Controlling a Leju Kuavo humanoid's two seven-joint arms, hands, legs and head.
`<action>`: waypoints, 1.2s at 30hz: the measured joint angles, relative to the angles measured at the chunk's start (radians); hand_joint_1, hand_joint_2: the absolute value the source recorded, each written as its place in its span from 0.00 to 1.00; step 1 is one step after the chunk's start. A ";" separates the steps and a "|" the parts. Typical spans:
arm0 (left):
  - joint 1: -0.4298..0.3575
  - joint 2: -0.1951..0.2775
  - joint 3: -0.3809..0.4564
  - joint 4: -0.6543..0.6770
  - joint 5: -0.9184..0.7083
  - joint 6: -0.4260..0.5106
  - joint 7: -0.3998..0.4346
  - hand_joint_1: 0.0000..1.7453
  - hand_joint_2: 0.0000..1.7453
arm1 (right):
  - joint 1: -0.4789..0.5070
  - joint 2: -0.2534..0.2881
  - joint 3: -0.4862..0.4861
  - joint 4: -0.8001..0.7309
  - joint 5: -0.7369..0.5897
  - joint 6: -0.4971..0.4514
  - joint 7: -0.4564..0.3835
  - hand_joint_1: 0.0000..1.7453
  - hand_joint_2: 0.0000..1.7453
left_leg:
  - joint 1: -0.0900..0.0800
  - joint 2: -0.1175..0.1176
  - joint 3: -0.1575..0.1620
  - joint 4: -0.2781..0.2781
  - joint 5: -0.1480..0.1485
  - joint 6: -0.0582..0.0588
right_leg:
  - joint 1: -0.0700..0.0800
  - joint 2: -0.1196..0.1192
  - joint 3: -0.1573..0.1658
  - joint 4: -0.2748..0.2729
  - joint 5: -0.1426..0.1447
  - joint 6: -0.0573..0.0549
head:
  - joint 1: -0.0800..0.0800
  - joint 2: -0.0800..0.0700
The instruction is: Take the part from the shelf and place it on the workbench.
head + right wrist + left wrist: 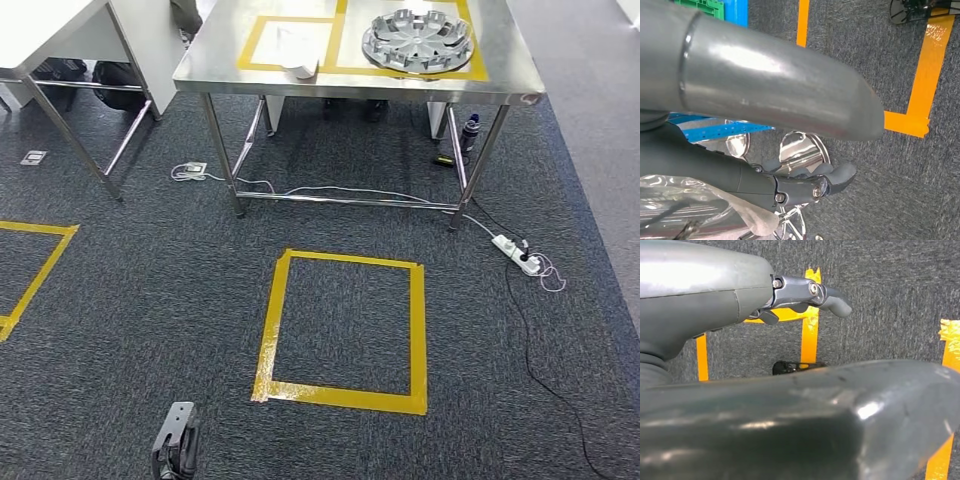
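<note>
The steel workbench (219,60) stands ahead, marked with yellow tape squares. A round silver part (417,40) lies in its right square and a white object (298,50) in its left one. My right hand (806,185) hangs at my side, its dark fingers (836,175) open and empty near a shiny chrome part (802,150) in clear plastic wrap (715,205). My left hand (175,440) hangs low at the bottom of the head view. In the left wrist view its finger (817,292) is stretched out, apart from the thumb, and it holds nothing.
A yellow tape square (343,330) marks the carpet before the workbench. A power strip (517,255) and cables lie by the bench's right legs, with a bottle (469,130) beside one. A second table (45,30) stands far left. Blue shelf rails (715,131) are behind my right hand.
</note>
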 joint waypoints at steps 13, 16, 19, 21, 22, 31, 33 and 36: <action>0.000 0.000 -0.006 0.005 0.005 -0.012 0.008 0.00 0.00 | -0.019 -0.024 0.065 0.012 -0.031 -0.016 -0.005 0.00 0.00 | -0.001 0.000 -0.001 0.001 0.002 -0.004 | -0.002 0.000 0.000 0.001 0.002 -0.001 | 0.000 0.000; 0.000 0.000 -0.010 0.005 0.005 -0.012 0.011 0.00 0.00 | -0.020 -0.026 0.074 0.015 -0.035 -0.017 -0.005 0.00 0.00 | -0.002 0.000 -0.002 0.002 0.002 -0.004 | -0.003 0.000 0.000 0.001 0.002 -0.001 | 0.000 0.000; 0.000 0.000 -0.012 0.005 0.005 -0.012 0.013 0.00 0.00 | -0.021 -0.029 0.079 0.017 -0.037 -0.017 -0.005 0.00 0.00 | -0.002 0.000 -0.002 0.003 0.002 -0.004 | -0.003 0.000 0.000 0.001 0.003 -0.001 | 0.000 0.000; 0.000 0.000 -0.015 0.005 0.005 -0.012 0.015 0.00 0.00 | -0.021 -0.030 0.082 0.017 -0.038 -0.018 -0.005 0.00 0.00 | -0.002 0.000 -0.002 0.003 0.002 -0.004 | -0.003 0.000 0.000 0.001 0.003 -0.001 | 0.000 0.000; 0.000 0.000 -0.017 0.005 0.005 -0.012 0.016 0.00 0.00 | -0.022 -0.031 0.084 0.018 -0.039 -0.019 -0.005 0.00 0.00 | -0.002 0.000 -0.002 0.003 0.002 -0.004 | -0.003 0.000 0.000 0.001 0.003 -0.001 | 0.000 0.000; -0.001 0.000 -0.021 0.005 0.005 -0.012 0.017 0.00 0.00 | -0.026 -0.034 0.096 0.022 -0.041 -0.020 -0.005 0.00 0.00 | -0.002 0.000 -0.002 0.003 0.002 -0.004 | -0.003 0.000 0.000 0.001 0.003 0.000 | 0.000 0.000; -0.001 0.000 -0.021 0.005 0.005 -0.012 0.017 0.00 0.00 | -0.027 -0.035 0.098 0.023 -0.042 -0.021 -0.005 0.00 0.00 | -0.002 0.000 -0.002 0.003 0.002 -0.004 | -0.003 0.000 0.000 0.001 0.003 0.000 | 0.000 0.000; -0.002 0.000 -0.021 0.005 0.004 -0.010 0.019 0.00 0.00 | -0.029 -0.037 0.103 0.024 -0.049 -0.023 -0.005 0.00 0.00 | -0.002 0.000 -0.002 0.003 0.002 -0.004 | -0.003 0.000 -0.001 0.001 0.003 0.000 | 0.000 0.000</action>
